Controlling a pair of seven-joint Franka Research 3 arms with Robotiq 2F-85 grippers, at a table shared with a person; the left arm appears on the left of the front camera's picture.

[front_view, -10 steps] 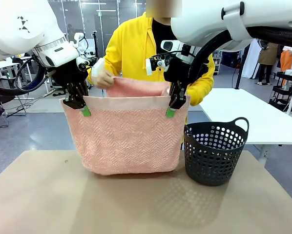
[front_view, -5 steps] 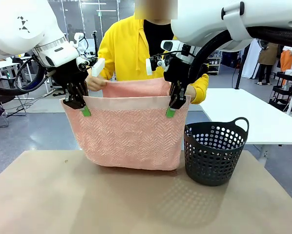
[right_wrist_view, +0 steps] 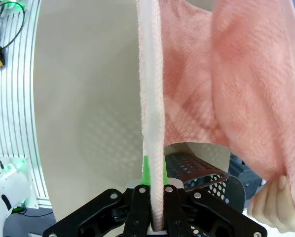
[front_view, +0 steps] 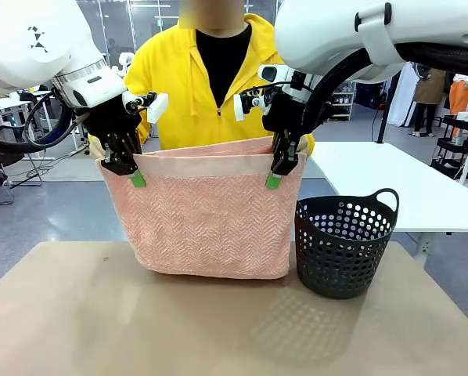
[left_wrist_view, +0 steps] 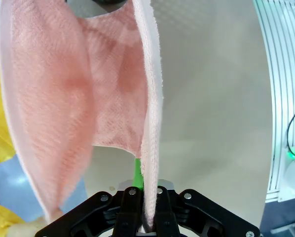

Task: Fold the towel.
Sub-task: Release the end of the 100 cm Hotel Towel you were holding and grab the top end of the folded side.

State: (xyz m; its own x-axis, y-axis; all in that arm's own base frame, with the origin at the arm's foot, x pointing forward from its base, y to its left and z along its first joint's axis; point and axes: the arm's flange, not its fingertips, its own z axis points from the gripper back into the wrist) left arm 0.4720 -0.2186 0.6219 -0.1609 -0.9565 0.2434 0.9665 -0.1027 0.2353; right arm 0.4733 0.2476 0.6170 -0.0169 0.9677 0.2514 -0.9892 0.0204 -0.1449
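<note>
The light pink towel [front_view: 207,219] hangs doubled over the table, its fold lifted just above the surface. My left gripper [front_view: 132,174] is shut on the near top corner at the left, and my right gripper [front_view: 276,174] is shut on the near top corner at the right. The person in a yellow hoodie holds the far edge behind the grippers, close to my near edge. In the left wrist view the towel [left_wrist_view: 88,98] runs up from between the shut fingers. The right wrist view shows the towel [right_wrist_view: 187,84] edge clamped, with the person's hand [right_wrist_view: 273,210] on the far layer.
A black perforated basket [front_view: 343,243] stands on the table right of the towel, close to its right edge. The brown table [front_view: 218,329] has free room in front of the towel. A white table [front_view: 390,184] is at the back right.
The person has straightened up and brought the far edge of the towel forward and level with my near edge. The towel's fold has swung and lifted slightly. Both grippers have stayed in place.
</note>
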